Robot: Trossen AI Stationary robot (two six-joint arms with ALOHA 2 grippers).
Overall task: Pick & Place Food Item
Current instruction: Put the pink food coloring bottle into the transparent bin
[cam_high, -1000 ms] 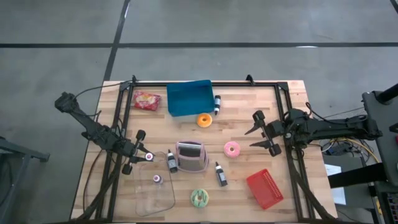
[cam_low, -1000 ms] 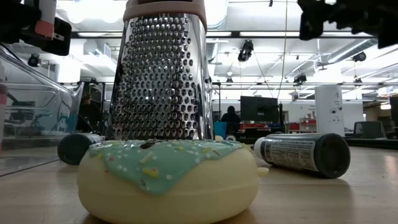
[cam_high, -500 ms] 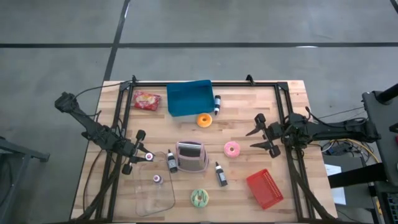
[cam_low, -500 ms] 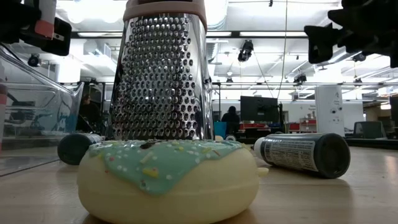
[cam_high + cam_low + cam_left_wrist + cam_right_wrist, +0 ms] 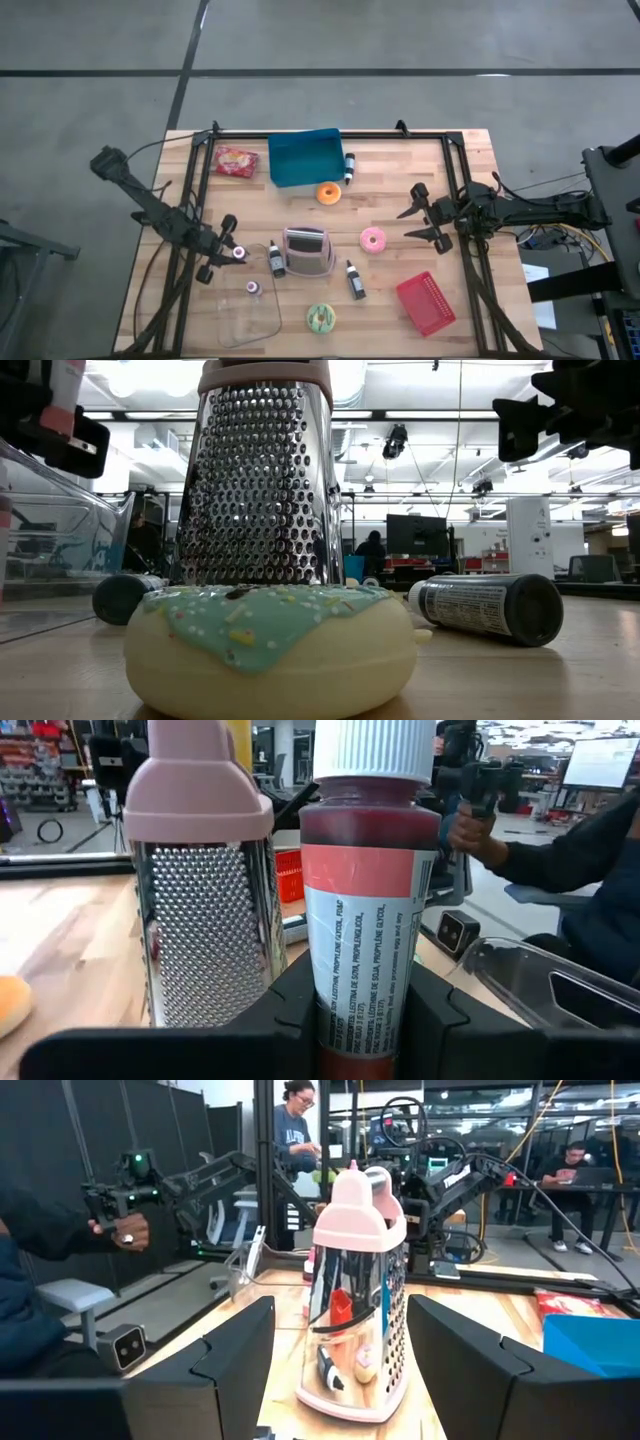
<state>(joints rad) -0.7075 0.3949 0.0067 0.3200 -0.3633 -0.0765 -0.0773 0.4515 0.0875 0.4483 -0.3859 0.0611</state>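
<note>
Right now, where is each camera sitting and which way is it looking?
High view: above the table, looking straight down; both arms show, left gripper holding a red bottle, right gripper open.
Low view: at table-top height, facing the green-iced donut and grater; dark arm parts show at the top corners.
Left wrist view: behind its own jaws, which clamp the red bottle, grater beside.
Right wrist view: between its own open jaws, facing the grater.
Shared: all four see the grater.
</note>
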